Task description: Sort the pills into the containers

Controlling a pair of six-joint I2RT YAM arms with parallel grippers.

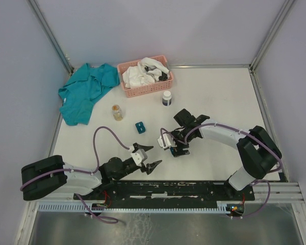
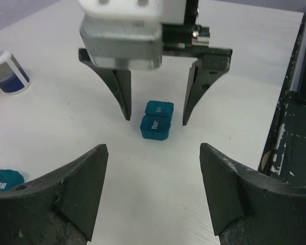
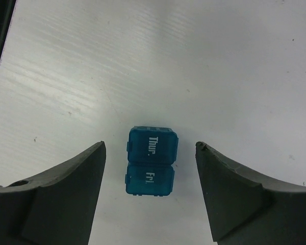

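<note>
A teal-blue container (image 3: 151, 161) lies on the white table with both lids shut, marked "Thur." and "Fri.". My right gripper (image 3: 149, 146) hangs open over it, one finger on each side, neither touching. The left wrist view shows the same container (image 2: 156, 121) between the right gripper's fingers (image 2: 123, 92). My left gripper (image 2: 153, 149) is open and empty, low over the table a short way from that container. A second container (image 1: 139, 127) sits further left, apart from both grippers (image 1: 156, 156) (image 1: 176, 149). No pills show.
A small amber bottle (image 1: 117, 112) and a white bottle with a dark label (image 1: 167, 98) stand behind the containers. A pink lattice basket (image 1: 143, 91) of white cloths and a teal garment (image 1: 86, 92) lie at the back. The black base rail (image 2: 296, 132) runs along the near edge.
</note>
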